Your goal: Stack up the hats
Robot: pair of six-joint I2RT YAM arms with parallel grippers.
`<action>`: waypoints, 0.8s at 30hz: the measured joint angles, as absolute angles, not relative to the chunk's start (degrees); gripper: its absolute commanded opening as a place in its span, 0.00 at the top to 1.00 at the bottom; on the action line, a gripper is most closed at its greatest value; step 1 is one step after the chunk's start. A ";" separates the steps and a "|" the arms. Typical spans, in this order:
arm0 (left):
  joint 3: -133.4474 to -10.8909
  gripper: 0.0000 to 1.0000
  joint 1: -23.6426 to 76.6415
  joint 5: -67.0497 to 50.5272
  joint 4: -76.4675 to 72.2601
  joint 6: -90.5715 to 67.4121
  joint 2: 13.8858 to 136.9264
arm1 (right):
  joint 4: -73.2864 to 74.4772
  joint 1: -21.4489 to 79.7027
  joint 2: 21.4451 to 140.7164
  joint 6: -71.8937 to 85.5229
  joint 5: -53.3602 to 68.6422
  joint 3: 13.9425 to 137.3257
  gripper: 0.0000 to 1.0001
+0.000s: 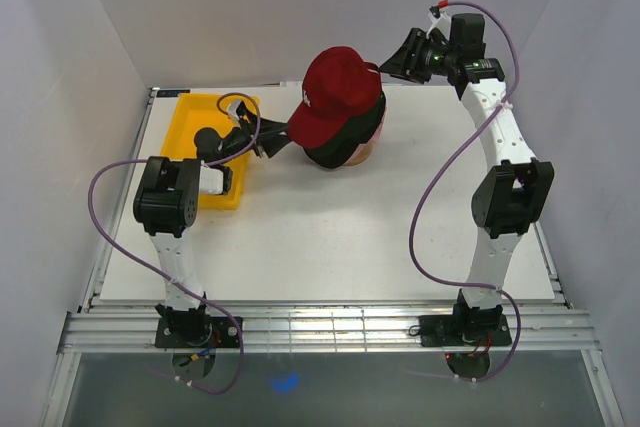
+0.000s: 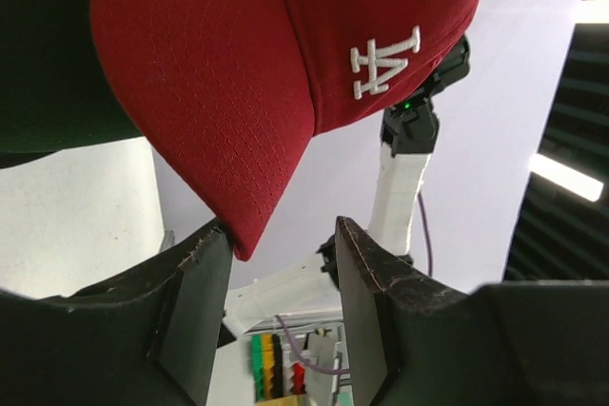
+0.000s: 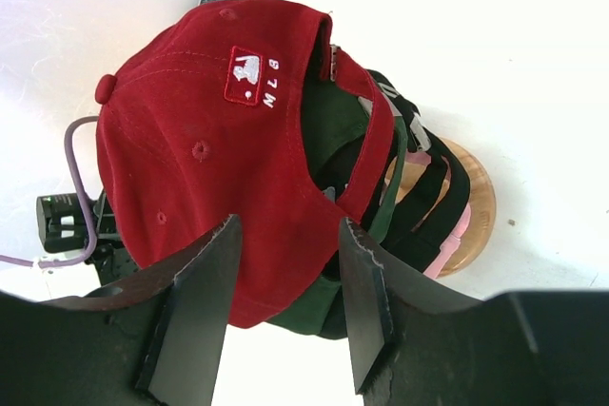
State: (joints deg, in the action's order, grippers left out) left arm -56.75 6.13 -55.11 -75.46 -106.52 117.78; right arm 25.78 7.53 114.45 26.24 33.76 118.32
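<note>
Hats sit piled on a mushroom-shaped wooden stand [image 1: 362,155] at the far middle of the white table [image 1: 330,247] in the top view. A red fabric baseball cap [image 1: 338,92] is on top, with its curved brim pointing left. My left fingers [image 1: 272,143] are at the tip of that brim, between the stand and the yellow plastic tray [image 1: 190,112] that lies at the far left. My right fingers [image 1: 398,57] hang just beside the back of the red cap, on the far right of the pile.

From my left wrist, the red brim slopes down and its tip dips into the gap between my left fingers. They stand parted and clamp nothing. The tip is right at the inner edge of one finger, and I cannot tell whether it touches. White stitched letters show on the crown, and a dark green fabric cap [image 2: 48,54] lies under the red one.

From my right wrist, I see the back of the red cap with a small white-and-red patch. Below it comes the green cap, then the straps of black fabric caps [image 3: 433,202], then the rim of the stand. My right fingers are spread apart and grasp nothing, and the pile shows through the gap.
</note>
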 measured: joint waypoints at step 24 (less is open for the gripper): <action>-62.81 0.52 6.11 -60.07 -46.65 -80.84 114.69 | 27.64 8.88 123.48 24.97 31.83 124.86 0.45</action>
State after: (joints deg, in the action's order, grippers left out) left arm -62.81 6.11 -60.07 -46.65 -80.84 114.69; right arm 27.64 8.88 123.48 24.97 31.83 124.86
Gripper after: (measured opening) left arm 0.491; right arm 0.578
